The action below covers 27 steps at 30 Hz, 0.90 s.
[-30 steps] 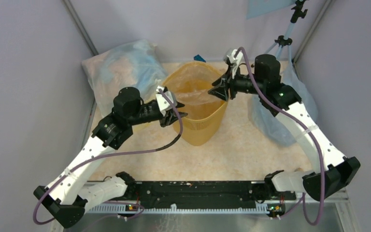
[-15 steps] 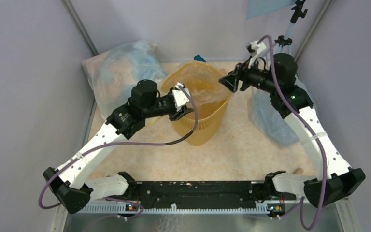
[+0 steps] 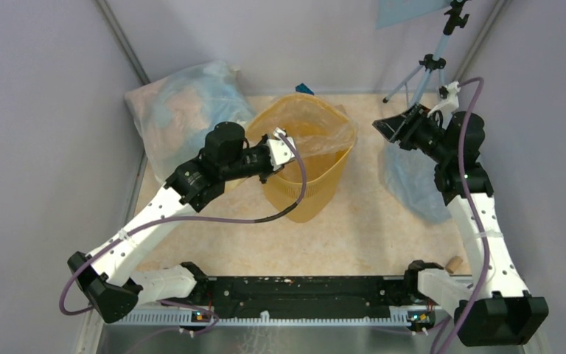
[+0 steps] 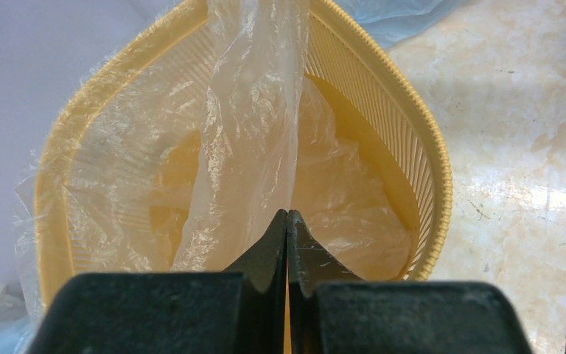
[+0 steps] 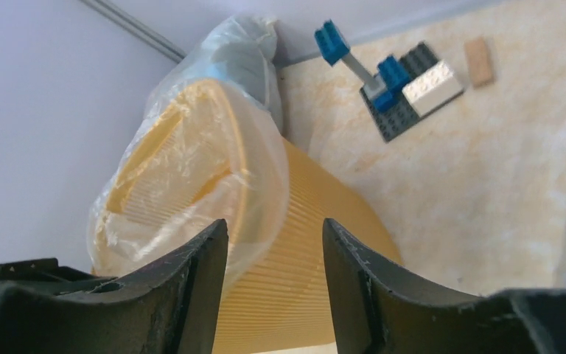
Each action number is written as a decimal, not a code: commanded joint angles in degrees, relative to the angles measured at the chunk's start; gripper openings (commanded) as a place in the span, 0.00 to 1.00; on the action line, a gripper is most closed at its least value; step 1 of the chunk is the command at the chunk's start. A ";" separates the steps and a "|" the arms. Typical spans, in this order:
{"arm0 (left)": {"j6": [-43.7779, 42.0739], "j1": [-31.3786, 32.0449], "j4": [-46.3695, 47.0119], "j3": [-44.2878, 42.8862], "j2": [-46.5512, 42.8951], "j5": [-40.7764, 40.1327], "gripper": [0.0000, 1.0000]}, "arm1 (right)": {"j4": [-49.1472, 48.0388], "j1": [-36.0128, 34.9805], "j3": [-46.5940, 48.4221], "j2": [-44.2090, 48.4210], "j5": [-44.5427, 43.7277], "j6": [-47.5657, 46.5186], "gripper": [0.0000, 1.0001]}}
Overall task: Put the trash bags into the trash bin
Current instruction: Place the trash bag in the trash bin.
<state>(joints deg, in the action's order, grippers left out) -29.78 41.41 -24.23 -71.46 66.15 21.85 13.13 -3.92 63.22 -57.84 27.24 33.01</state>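
Observation:
The yellow trash bin stands at mid-table. A clear, wrinkly trash bag lines its mouth and laps over the rim. My left gripper sits at the bin's near-left rim, shut and empty, over the bag. In the left wrist view the gripper is shut in front of the bag. My right gripper is open and empty, to the right of the bin. Its wrist view shows the gripper apart from the bin and the bag.
Bluish plastic sacks lie at the back left and under the right arm. A tripod stands at the back right. A blue-and-white block tower and a small wooden block lie behind the bin.
My right gripper has let go of the bag's far edge and drawn back to the right, open. My left gripper has moved a little to the right and closed.

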 commanded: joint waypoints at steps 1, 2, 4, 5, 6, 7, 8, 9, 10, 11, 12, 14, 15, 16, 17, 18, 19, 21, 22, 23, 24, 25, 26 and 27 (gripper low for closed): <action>-0.12 0.43 0.81 -2.56 -1.51 1.38 0.00 | -14.12 5.65 -10.92 1.36 10.78 18.17 0.50; 0.04 0.43 0.72 -2.62 -1.97 1.55 0.00 | -18.35 6.00 -13.40 1.75 12.58 21.35 0.50; 0.78 0.44 0.52 -2.70 -2.51 2.57 0.00 | -24.17 6.04 -16.78 1.79 14.97 25.30 0.50; 1.39 0.43 0.50 -2.72 -2.70 3.04 0.00 | -27.13 6.04 -18.22 1.64 16.26 27.47 0.50; 1.90 0.43 0.43 -2.75 -2.88 3.65 0.00 | -30.03 6.05 -19.39 1.37 17.32 29.57 0.51; 2.22 0.43 0.23 -2.84 -3.00 4.43 0.00 | -33.54 6.10 -20.69 1.08 18.52 31.73 0.51; 2.65 0.45 -0.03 -2.89 -3.08 5.26 0.00 | -36.42 5.99 -21.64 0.67 19.49 33.72 0.52; 2.89 0.43 -0.28 -2.99 -3.19 5.98 0.00 | -38.72 5.97 -22.52 0.30 20.22 36.83 0.52; 3.20 0.43 -0.64 -3.14 -3.28 6.61 0.00 | -40.63 6.03 -23.24 -0.14 20.71 38.70 0.52; 3.32 0.47 -0.91 -3.30 -3.38 7.18 0.00 | -41.84 5.95 -23.84 -0.42 20.97 40.18 0.51; 3.45 0.48 -1.17 -3.40 -3.56 7.60 0.00 | -43.05 5.87 -24.59 -0.59 20.88 41.40 0.51; 3.70 0.47 -1.62 -3.56 -3.72 7.83 0.00 | -45.82 5.79 -26.21 -0.72 20.16 43.86 0.49; 3.76 0.43 -1.83 -3.63 -3.79 8.01 0.00 | -46.92 5.66 -26.89 -0.84 19.73 44.83 0.49; 3.84 0.44 -2.06 -3.60 -3.83 8.26 0.00 | -47.35 5.42 -27.14 -1.09 19.35 45.45 0.49; 3.98 0.50 -2.32 -3.66 -3.76 8.65 0.00 | -47.89 4.96 -27.26 -1.50 19.17 45.79 0.49; 4.07 0.44 -2.46 -3.67 -3.75 9.06 0.00 | -48.39 4.45 -27.23 -2.09 19.16 46.14 0.49; 4.15 0.47 -2.61 -3.61 -3.67 9.46 0.00 | -48.90 4.30 -27.27 -2.57 19.10 46.68 0.49; 4.31 0.44 -3.02 -3.47 -3.45 10.54 0.00 | -50.68 2.25 -27.63 -3.61 18.78 48.12 0.49; 4.48 0.43 -3.09 -3.27 -3.36 10.90 0.00 | -51.69 1.91 -27.90 -4.00 18.62 48.72 0.49; 4.61 0.44 -3.03 -3.03 -3.25 11.19 0.00 | -52.22 1.64 -28.16 -4.44 18.28 49.27 0.49; 4.71 0.43 -3.02 -2.78 -3.16 11.46 0.00 | -52.82 1.48 -28.25 -4.86 18.08 49.65 0.48; 4.79 0.44 -2.91 -2.54 -3.09 11.62 0.00 | -53.34 1.25 -28.39 -5.29 18.03 49.95 0.48; 4.99 0.43 -2.78 -2.16 -2.97 11.74 0.00 | -53.98 1.01 -28.46 -5.81 18.02 50.41 0.47; 5.03 0.47 -2.69 -1.92 -2.96 11.78 0.00 | -54.73 0.94 -28.56 -6.23 18.10 50.99 0.45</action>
<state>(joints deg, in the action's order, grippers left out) -25.78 41.67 -27.68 -73.06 63.51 31.22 -34.74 -2.22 34.74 -62.83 45.71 80.93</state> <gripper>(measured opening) 0.004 0.472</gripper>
